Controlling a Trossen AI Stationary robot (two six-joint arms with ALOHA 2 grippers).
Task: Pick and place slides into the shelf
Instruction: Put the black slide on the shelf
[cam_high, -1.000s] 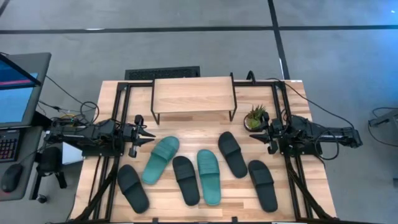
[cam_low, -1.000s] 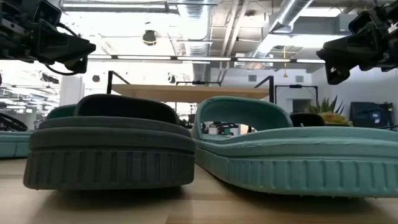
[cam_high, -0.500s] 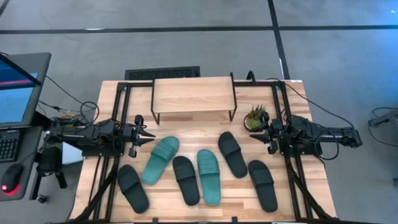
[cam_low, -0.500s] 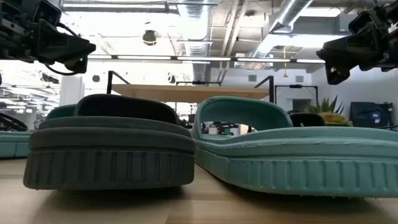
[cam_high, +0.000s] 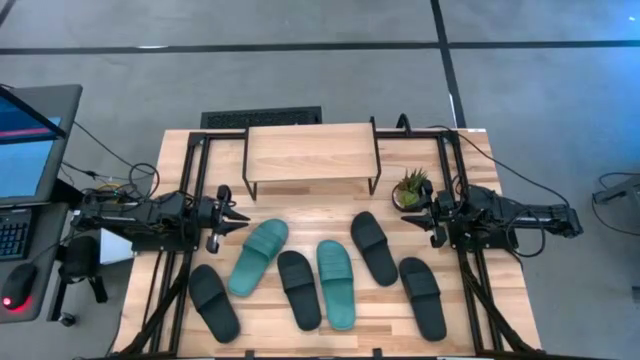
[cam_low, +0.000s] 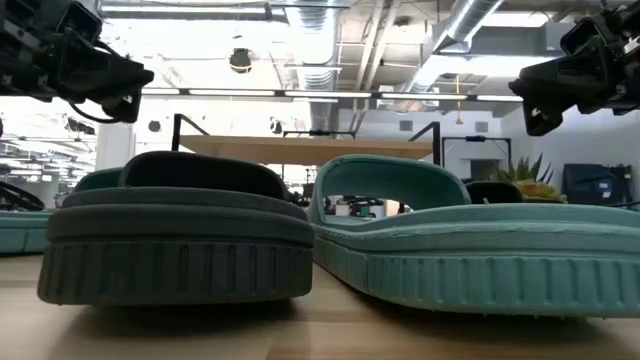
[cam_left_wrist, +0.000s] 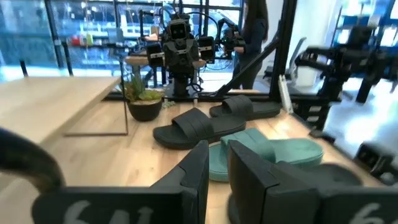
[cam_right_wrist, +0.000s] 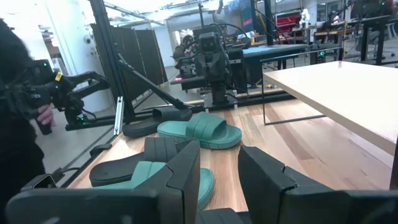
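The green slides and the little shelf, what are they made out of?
The green slides look like soft rubber or foam with a dull finish: in the low view the nearest one's sole edge is moulded in small ridges. The shelf seems to have a pale wooden top, since grain lines show, on thin black legs that are probably metal.

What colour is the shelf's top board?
Light natural wood on the shelf, clearest in the high view.
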